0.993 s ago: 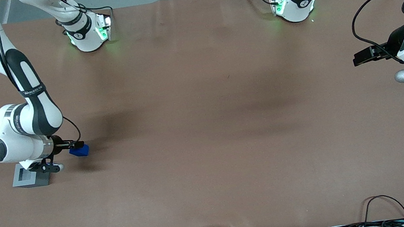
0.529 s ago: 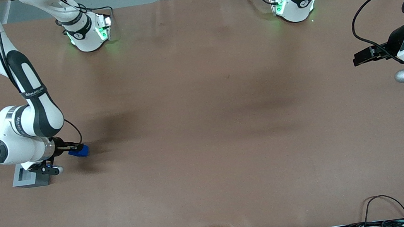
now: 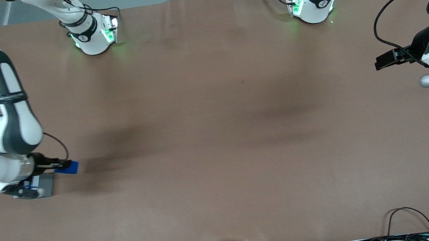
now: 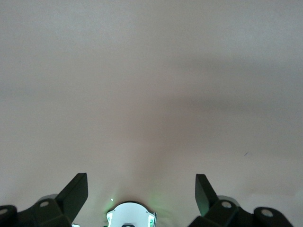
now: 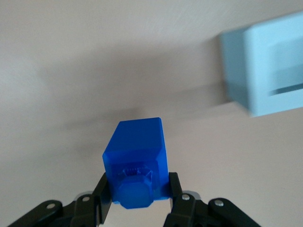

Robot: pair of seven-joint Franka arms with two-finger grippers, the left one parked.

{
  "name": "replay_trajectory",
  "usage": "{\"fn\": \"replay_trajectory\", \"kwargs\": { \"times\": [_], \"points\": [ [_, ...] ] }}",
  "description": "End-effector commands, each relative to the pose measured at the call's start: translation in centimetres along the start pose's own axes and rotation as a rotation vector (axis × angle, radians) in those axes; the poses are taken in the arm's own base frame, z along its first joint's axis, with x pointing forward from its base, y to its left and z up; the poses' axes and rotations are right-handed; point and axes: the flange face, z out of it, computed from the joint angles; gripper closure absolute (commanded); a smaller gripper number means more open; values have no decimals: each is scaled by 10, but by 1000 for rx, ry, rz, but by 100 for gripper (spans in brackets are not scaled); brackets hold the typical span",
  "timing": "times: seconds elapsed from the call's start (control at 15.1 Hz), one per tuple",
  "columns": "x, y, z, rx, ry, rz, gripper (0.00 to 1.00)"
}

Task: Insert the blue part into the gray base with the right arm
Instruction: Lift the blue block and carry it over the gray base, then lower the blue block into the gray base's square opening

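Front view: the right arm (image 3: 9, 102) is swinging toward its own end of the table vs. half a sec ago, carrying the gripper (image 3: 63, 165) and one blue part (image 3: 68, 168) closer to the single gray base (image 3: 44, 183), now partly under the wrist. Right wrist view: the gripper (image 5: 137, 191) is pinching the blue part (image 5: 137, 163), stud facing the camera; the gray base (image 5: 265, 71) is sitting apart, recess showing.

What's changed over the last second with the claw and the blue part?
The claw, still shut on the blue part, carried it sideways toward the gray base, away from the parked arm's end. The gray base stayed put; the part is not yet inserted.
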Motion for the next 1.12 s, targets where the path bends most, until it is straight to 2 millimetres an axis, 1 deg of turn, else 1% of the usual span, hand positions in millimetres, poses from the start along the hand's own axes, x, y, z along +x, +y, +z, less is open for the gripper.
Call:
{"fn": "replay_trajectory", "kwargs": {
  "times": [0.0,0.07,0.13,0.2,0.26,0.33,0.6,0.73,0.79,1.06],
  "points": [
    [11,34,-43,-64,44,-41,96],
    [12,44,-44,-75,45,-68,96],
    [12,48,-44,-84,46,-129,96],
    [13,59,-44,-79,47,-155,96],
    [15,82,-42,-70,45,-140,96],
    [20,92,-35,-66,47,-130,96],
    [35,107,-24,-65,53,-119,96],
    [46,118,-19,-62,57,-110,97],
    [48,121,-20,-62,61,-116,97],
    [54,125,-10,-63,65,-123,97]
  ]
}}
